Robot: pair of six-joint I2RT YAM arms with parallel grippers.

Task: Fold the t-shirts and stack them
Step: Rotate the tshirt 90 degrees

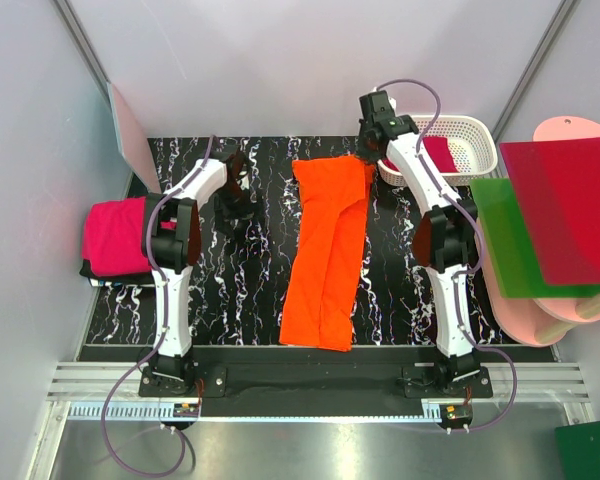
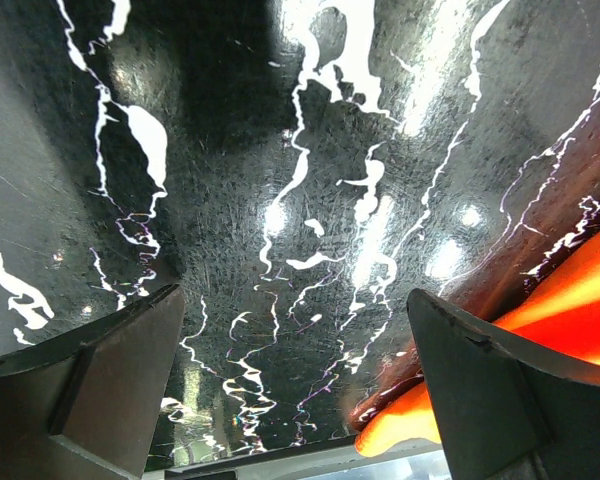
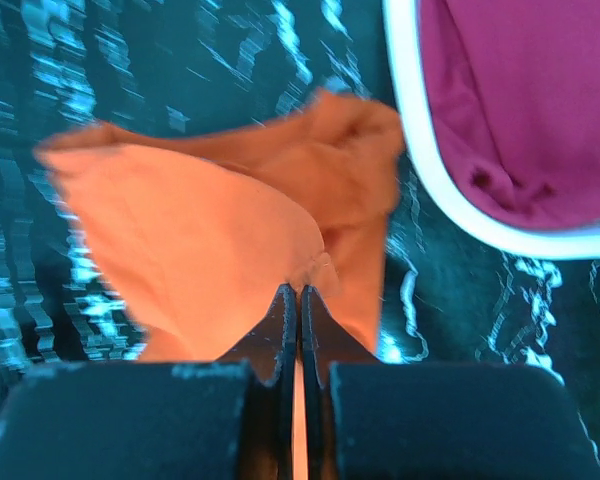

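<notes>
A bright orange t-shirt (image 1: pixel 325 250) lies folded into a long strip down the middle of the black marbled table. My right gripper (image 1: pixel 365 152) (image 3: pixel 298 290) is shut on its far right corner, and the pinched orange cloth (image 3: pixel 200 230) bunches up just past the fingertips. My left gripper (image 1: pixel 236 222) (image 2: pixel 295 298) hangs open over bare table left of the shirt, with nothing between its fingers; an orange edge (image 2: pixel 580 285) shows beside its right finger. A folded magenta t-shirt (image 1: pixel 115 238) rests at the table's left edge. A crimson t-shirt (image 1: pixel 440 152) (image 3: pixel 530 100) lies in the white basket (image 1: pixel 480 150) (image 3: pixel 450 210).
A red plastic sheet (image 1: pixel 570 205) and a green one (image 1: pixel 510 235) lie on pale pink boards (image 1: pixel 570 310) off the table's right side. Another pale board (image 1: pixel 130 135) leans at the back left. White walls close in the back and sides.
</notes>
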